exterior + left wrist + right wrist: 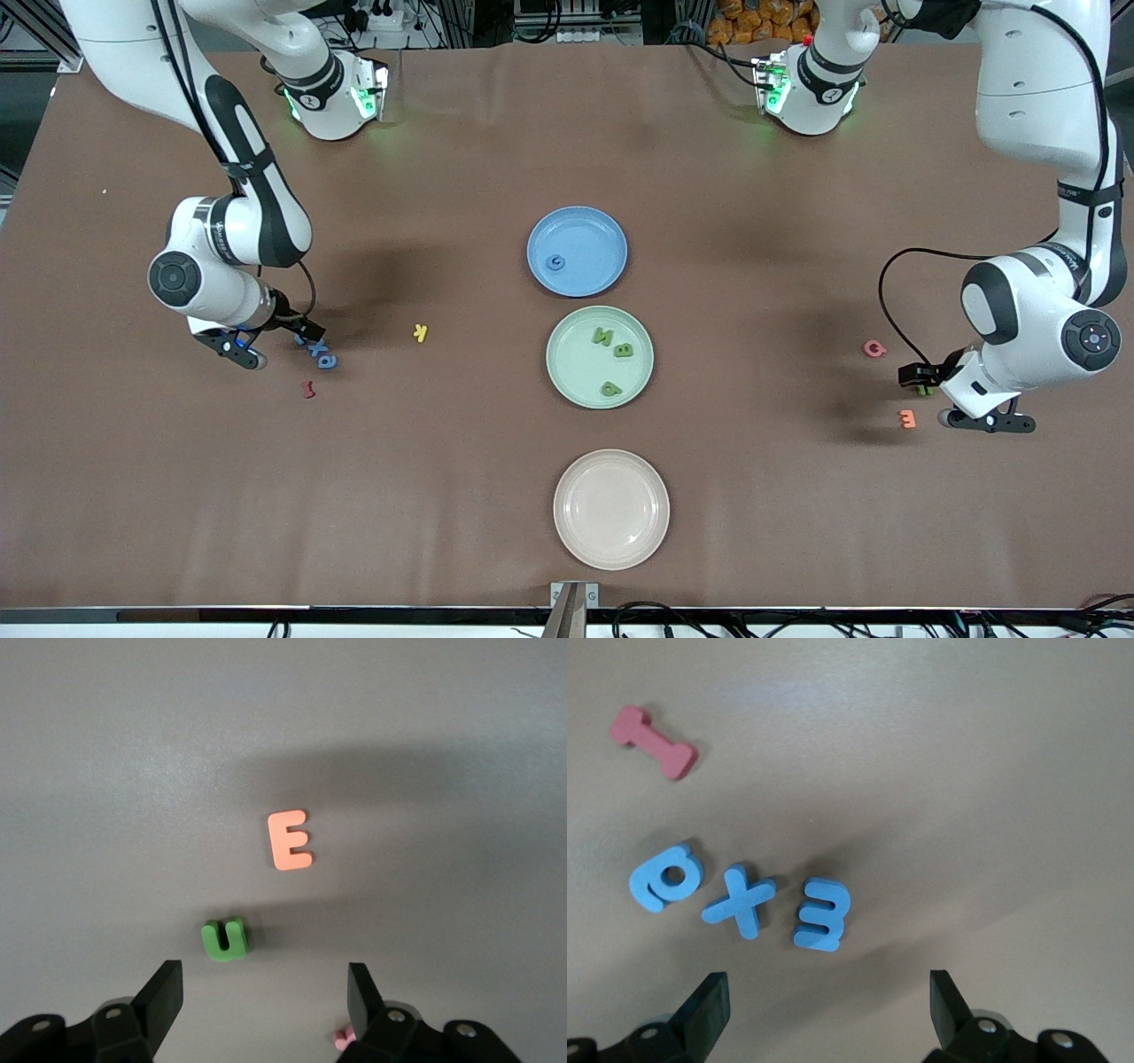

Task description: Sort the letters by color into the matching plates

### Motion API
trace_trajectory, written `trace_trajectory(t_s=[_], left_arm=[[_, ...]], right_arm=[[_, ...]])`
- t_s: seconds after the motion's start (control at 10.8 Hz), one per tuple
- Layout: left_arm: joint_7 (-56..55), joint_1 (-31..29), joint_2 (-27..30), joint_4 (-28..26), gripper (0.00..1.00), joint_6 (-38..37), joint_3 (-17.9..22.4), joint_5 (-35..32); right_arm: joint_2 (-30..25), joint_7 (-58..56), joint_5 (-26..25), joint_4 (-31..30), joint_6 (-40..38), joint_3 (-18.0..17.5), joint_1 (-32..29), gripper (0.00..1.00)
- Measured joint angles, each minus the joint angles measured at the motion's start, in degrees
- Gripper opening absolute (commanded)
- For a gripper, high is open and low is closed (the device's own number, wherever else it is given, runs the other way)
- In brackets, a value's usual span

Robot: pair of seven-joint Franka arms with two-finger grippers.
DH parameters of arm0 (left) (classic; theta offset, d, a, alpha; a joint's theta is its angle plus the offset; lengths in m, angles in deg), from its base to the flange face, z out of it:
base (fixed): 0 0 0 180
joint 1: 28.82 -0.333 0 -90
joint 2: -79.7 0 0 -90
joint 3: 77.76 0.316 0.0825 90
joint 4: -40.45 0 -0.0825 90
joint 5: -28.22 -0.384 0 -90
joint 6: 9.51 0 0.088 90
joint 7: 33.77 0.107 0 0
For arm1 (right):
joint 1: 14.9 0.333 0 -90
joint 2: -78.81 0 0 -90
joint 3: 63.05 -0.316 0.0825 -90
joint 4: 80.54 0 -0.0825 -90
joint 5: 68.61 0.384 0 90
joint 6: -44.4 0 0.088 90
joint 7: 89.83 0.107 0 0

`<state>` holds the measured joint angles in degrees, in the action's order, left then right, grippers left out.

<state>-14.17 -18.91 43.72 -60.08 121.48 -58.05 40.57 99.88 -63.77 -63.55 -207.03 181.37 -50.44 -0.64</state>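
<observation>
1. Where the brown table has its middle, three round matte plates stand in a row running toward the front camera: a medium blue plate farthest, a pale mint green plate next, and a pale cream-pink plate nearest.
2. One small blue letter lies in the blue plate; three green letters lie in the green plate; the cream-pink plate holds nothing.
3. Toward the right arm's end from the green plate lies a yellow letter Y, then a row of three blue letters, with a dark red letter I just beside them.
4. The right gripper hangs low over the blue row, fingers spread wide, holding nothing.
5. Toward the left arm's end from the green plate lie a pink letter Q, an orange letter E and a green letter U.
6. The left gripper hangs low over the green U, fingers apart on either side and not touching it.
</observation>
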Motion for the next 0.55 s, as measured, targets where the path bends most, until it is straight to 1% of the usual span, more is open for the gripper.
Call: trace_trajectory(t_s=[0.09,0.46,0.55], left_arm=[[0.0,0.1,-0.8,0.0,0.75,1.4,0.4,1.0],[0.0,0.7,-3.1,0.0,0.75,4.8,1.9,1.3],[0.0,0.7,-3.4,0.0,0.74,6.1,2.1,1.3]], right_arm=[[0.0,-2.5,0.0,0.0,0.0,0.0,0.0,1.0],[0.0,-7.2,-0.6,-0.3,0.4,0.0,0.0,1.0],[0.0,-9.3,-0.7,-0.3,0.4,0.0,0.0,1.0]])
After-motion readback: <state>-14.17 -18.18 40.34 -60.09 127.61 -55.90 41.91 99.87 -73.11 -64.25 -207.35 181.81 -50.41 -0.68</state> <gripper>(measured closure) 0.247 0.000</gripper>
